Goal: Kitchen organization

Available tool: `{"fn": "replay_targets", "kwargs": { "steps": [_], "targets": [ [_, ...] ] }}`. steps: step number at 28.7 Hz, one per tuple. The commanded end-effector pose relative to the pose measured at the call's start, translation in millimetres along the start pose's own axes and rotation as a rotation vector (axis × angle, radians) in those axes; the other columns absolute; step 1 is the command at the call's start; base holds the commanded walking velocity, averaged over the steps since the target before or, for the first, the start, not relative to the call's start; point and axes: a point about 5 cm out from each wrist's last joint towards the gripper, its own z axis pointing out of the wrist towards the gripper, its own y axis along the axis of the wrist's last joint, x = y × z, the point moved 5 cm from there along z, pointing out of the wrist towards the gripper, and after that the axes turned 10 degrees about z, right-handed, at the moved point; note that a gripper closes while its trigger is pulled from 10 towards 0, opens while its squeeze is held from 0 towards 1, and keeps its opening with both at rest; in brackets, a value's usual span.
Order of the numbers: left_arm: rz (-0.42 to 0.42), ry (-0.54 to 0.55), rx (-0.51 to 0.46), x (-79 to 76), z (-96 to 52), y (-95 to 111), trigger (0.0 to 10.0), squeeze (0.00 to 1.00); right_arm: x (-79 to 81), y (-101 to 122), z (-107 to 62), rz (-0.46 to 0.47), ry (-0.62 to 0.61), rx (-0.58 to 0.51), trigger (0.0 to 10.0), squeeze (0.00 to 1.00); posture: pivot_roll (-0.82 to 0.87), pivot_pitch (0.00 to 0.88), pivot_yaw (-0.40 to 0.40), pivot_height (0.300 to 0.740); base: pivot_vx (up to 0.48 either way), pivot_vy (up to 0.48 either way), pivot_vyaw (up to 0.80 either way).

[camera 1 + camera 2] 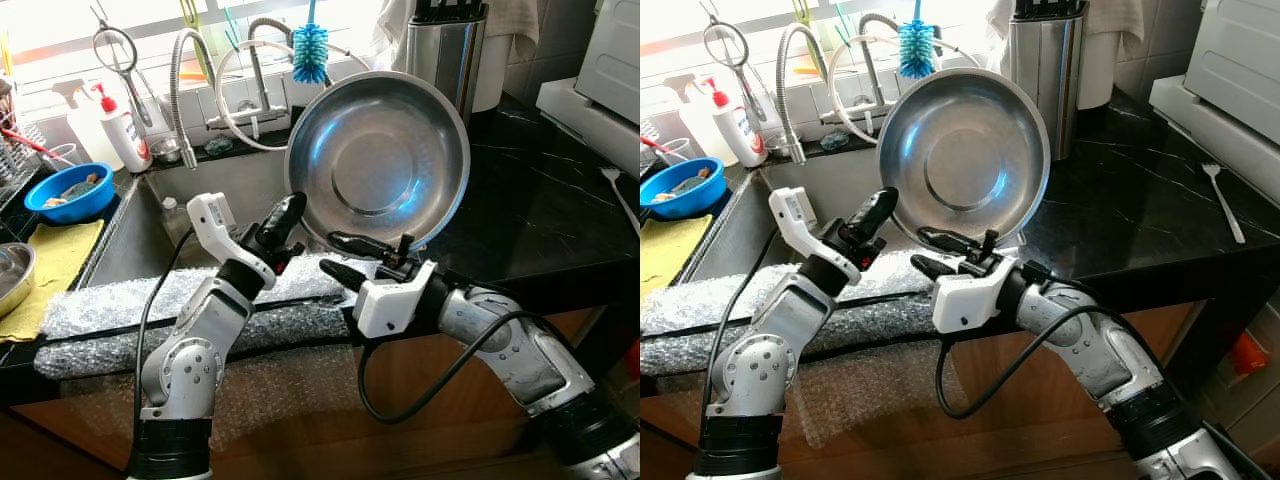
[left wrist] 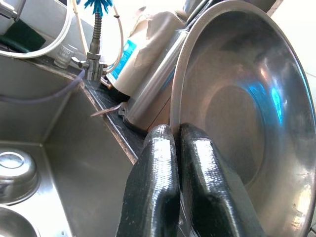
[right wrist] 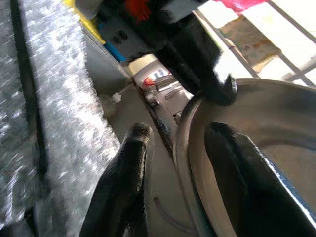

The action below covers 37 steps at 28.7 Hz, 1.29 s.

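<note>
We hold a big steel bowl point(image 1: 378, 160) up on edge over the right end of the sink point(image 1: 150, 250), its hollow side facing us. Our left gripper point(image 1: 290, 212) meets the rim at the bowl's lower left; in the left wrist view its two fingers point(image 2: 158, 187) sit close together with the rim running into the slit between them, so they look clamped on it. Our right gripper point(image 1: 342, 255) comes at the bottom edge with its fingers apart, one on each side of the rim (we cannot tell whether they touch the metal). Bubble wrap point(image 1: 110, 310) covers the counter edge below our arms. By the sink stand a soap bottle point(image 1: 120, 125), a blue bowl point(image 1: 68, 190) and a blue brush point(image 1: 310, 50); a fork point(image 1: 1223, 200) lies on the black counter point(image 1: 540, 200).
</note>
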Motion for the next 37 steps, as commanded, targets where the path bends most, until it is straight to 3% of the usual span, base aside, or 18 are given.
{"fn": "replay_targets", "kwargs": {
  "steps": [1, 4, 8, 10, 11, 18, 19, 21, 22, 23, 25, 26, 30, 33, 37],
  "targets": [
    [0.035, 0.049, 0.029, 10.7, -2.8, -3, 0.0, 0.00, -17.8, 15, 2.2, 0.017, -0.076, -0.064, 10.0, 0.00, -0.09, 0.000, 0.181, 0.740, 0.000, 0.000, 0.00],
    [0.033, 0.070, 0.026, 13.6, -3.0, -3, 0.0, 0.00, -22.9, 20, 3.6, 0.083, -0.117, -0.088, 10.0, 0.00, -0.09, 0.000, 0.182, 0.740, 0.000, 0.000, 0.00],
    [0.027, 0.132, 0.019, 22.0, -3.7, -5, 0.0, 0.00, -32.8, 36, 7.8, 0.275, -0.222, -0.171, 10.0, 0.00, -0.09, 0.000, 0.183, 0.740, 0.000, 0.000, 0.00],
    [0.027, 0.132, 0.019, 22.0, -3.7, -5, 0.0, 0.00, -32.8, 36, 7.8, 0.275, -0.222, -0.171, 10.0, 0.00, -0.09, 0.000, 0.183, 0.740, 0.000, 0.000, 0.00],
    [0.026, 0.146, 0.017, 23.6, -3.6, -6, 0.0, 0.00, -33.9, 41, 9.0, 0.323, -0.243, -0.191, 10.0, 0.00, -0.09, 0.000, 0.183, 0.740, 0.000, 0.000, 0.00],
    [0.000, 0.285, -0.030, 42.1, -3.8, -1, 0.0, 0.00, -6.9, 56, 17.5, 0.456, -0.191, -0.227, 10.0, 0.00, -0.10, 0.000, 0.179, 0.740, 0.000, 0.000, 0.00],
    [0.017, 0.356, -0.056, 52.5, -6.1, 3, 0.0, 0.00, -7.5, 62, 18.6, 0.525, -0.218, -0.249, 10.0, 0.00, -0.10, 0.000, 0.178, 0.740, 0.000, 0.000, 0.00],
    [0.029, 0.387, -0.066, 57.0, -7.4, 4, 0.1, 0.00, -9.0, 63, 18.7, 0.551, -0.233, -0.256, 10.0, 0.00, -0.10, 0.000, 0.178, 0.740, 0.000, 0.000, 0.00],
    [0.050, 0.457, -0.088, 67.1, -11.0, 8, 1.6, 0.00, -19.7, 60, 15.9, 0.593, -0.303, -0.255, 10.0, 0.00, -0.10, 0.000, 0.178, 0.740, 0.000, 0.000, 0.00],
    [0.077, 0.498, -0.101, 73.3, -13.8, 12, 8.0, 0.00, -29.1, 56, 12.3, 0.617, -0.360, -0.247, 10.0, 0.00, -0.10, 0.000, 0.179, 0.740, 0.000, 0.000, 0.00],
    [0.108, 0.539, -0.114, 79.4, -16.9, 15, 8.0, 0.00, -38.5, 51, 8.1, 0.642, -0.417, -0.238, 10.0, 0.00, -0.10, 0.000, 0.179, 0.740, 0.000, 0.000, 0.00],
    [0.123, 0.569, -0.128, 84.3, -19.4, 19, 10.0, 0.00, -45.4, 47, 4.1, 0.651, -0.463, -0.229, 10.0, 0.00, -0.11, 0.000, 0.181, 0.740, 0.000, 0.000, 0.00],
    [0.134, 0.606, -0.146, 89.9, -22.4, 22, 10.0, 0.00, -53.0, 42, -1.1, 0.664, -0.518, -0.216, 10.0, 0.00, -0.11, 0.000, 0.181, 0.740, 0.000, 0.000, 0.00],
    [0.228, 0.704, -0.171, 105.0, -32.5, 33, 10.0, 0.00, -65.4, 25, -21.6, 0.655, -0.661, -0.146, 10.0, 0.00, -0.11, 0.000, 0.181, 0.740, 0.000, 0.000, 0.00],
    [0.309, 0.736, -0.170, 111.3, -35.2, 38, 10.0, 0.00, -63.4, 9, -36.3, 0.682, -0.727, -0.068, 10.0, 0.00, -0.12, 0.000, 0.183, 0.740, 0.000, 0.000, 0.00]
  ]
}}
